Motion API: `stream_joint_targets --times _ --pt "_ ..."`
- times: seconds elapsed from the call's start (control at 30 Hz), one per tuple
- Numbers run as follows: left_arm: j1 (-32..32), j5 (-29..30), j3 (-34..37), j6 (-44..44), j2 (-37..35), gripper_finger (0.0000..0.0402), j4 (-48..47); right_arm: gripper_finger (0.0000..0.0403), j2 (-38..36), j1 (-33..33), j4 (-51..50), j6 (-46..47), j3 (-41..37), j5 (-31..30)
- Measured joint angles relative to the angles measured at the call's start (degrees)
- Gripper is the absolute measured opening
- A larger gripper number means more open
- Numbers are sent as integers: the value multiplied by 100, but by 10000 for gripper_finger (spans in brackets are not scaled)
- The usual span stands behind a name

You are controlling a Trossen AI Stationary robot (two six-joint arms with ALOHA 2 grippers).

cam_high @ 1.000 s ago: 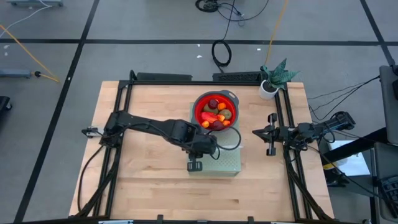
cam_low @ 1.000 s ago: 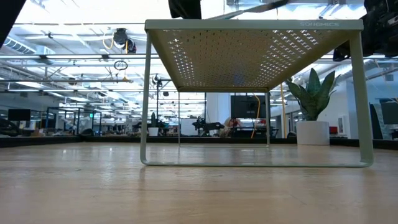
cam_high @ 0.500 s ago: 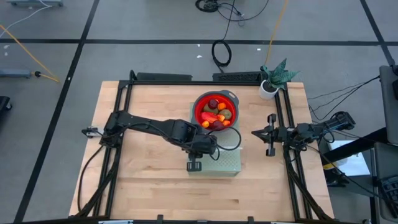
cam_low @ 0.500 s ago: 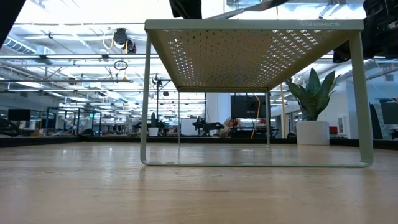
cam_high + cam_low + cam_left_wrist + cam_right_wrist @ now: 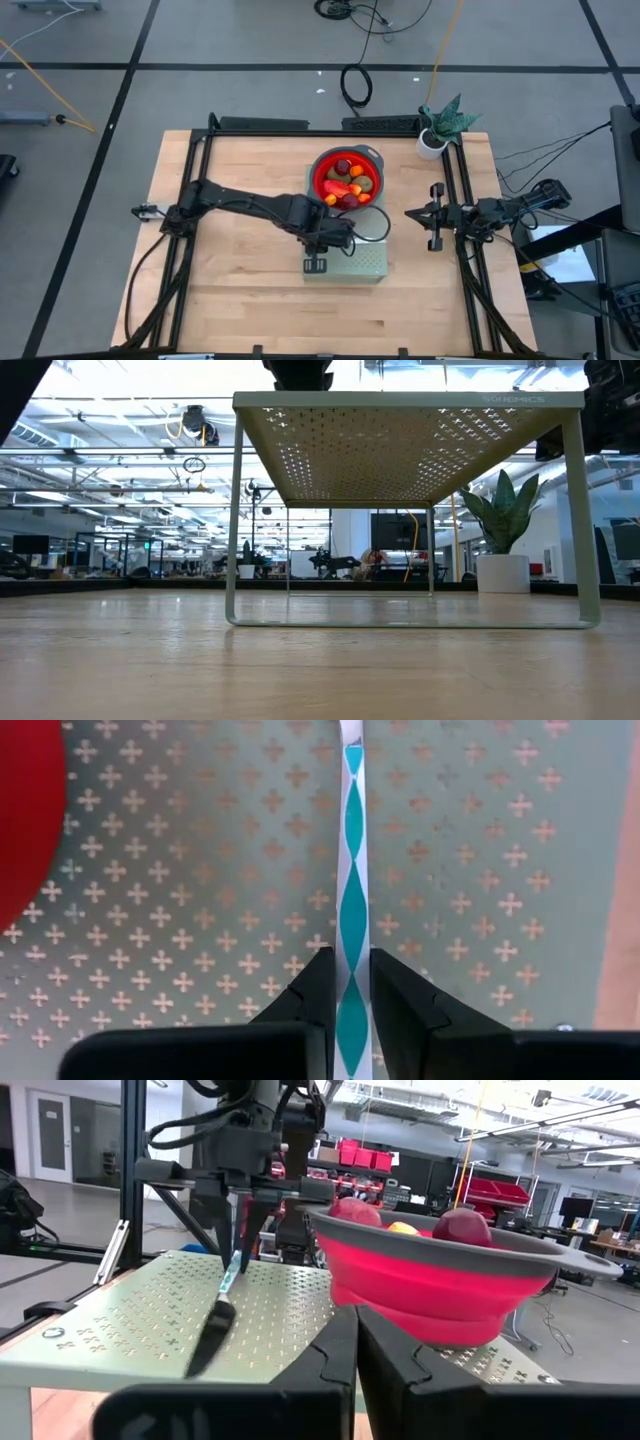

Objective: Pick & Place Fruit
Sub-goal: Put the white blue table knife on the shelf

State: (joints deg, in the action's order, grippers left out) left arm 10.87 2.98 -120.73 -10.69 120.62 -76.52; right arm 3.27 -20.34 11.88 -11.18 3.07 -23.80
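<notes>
Left gripper (image 5: 314, 264), lower centre of the high view: seen closed narrowly on the light-blue handle of the knife (image 5: 352, 920), whose long axis runs straight away between the fingers (image 5: 318, 988) in the left wrist view. In the right wrist view the knife (image 5: 222, 1305) is seen hanging slanted from that gripper (image 5: 240, 1205), blade tip down on the perforated green stand (image 5: 365, 262).

Red bowl (image 5: 372, 158), centre of the high view, on the far end of the stand: the fruit (image 5: 346, 184) is held inside it, namely an elongated red-orange piece, dark red balls, brown-green ovals and small orange balls.

Right gripper (image 5: 411, 212), right of centre in the high view: fingers seen pressed together on nothing, parked beside the table's right rail, pointing towards the bowl.

Relation judged decisive: the fruit lies up-frame and slightly right of the left gripper, which is the nearer one but is occupied by the knife.
</notes>
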Motion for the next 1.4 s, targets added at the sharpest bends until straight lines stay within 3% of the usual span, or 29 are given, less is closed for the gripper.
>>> stream_joint_targets --times 1.4 --pt "7 -36 0 122 -12 47 15 0 0 0 0 4 0 5"
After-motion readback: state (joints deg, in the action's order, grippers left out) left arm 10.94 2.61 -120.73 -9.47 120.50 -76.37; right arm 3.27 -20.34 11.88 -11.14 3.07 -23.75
